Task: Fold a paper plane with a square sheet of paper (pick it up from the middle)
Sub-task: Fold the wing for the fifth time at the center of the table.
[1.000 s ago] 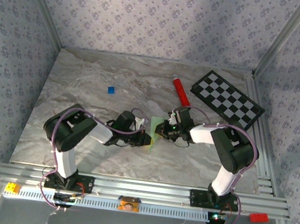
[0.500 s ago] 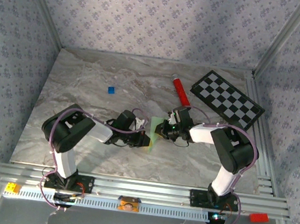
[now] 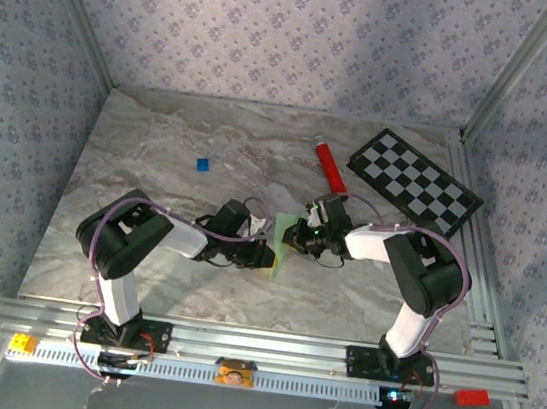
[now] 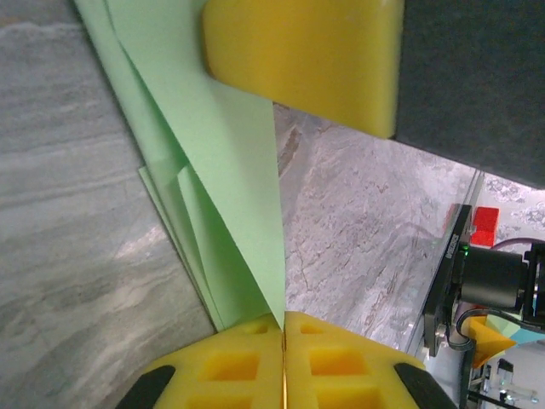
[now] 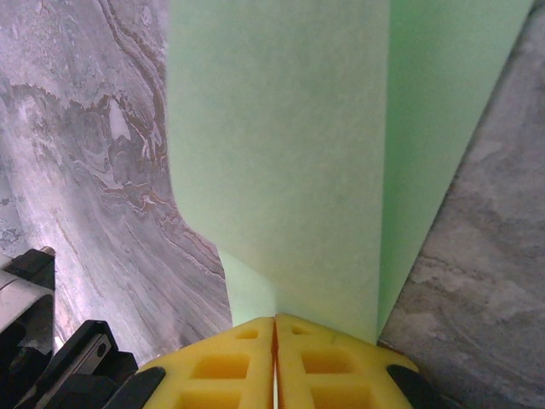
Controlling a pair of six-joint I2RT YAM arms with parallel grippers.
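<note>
Mid-fold: left claw [image 4: 283, 324] and right claw [image 5: 275, 324] pinch the paper [image 3: 281, 232].
Both are shut tight, at its 7 and 3 o'clock, near the bench [image 3: 157, 169] middle; next it likely needs a neat crease.

The table [image 3: 160, 149] was flat and grey, with wavy marks like stone. A tiny blue square [image 3: 202, 164] lay by itself on the left part, well apart from the other things. A red tube [image 3: 330, 169] lay slanted near the back on the right part, and just beside it, in the far right corner, lay a black-and-white checkerboard [image 3: 415, 181], turned at an angle.
</note>
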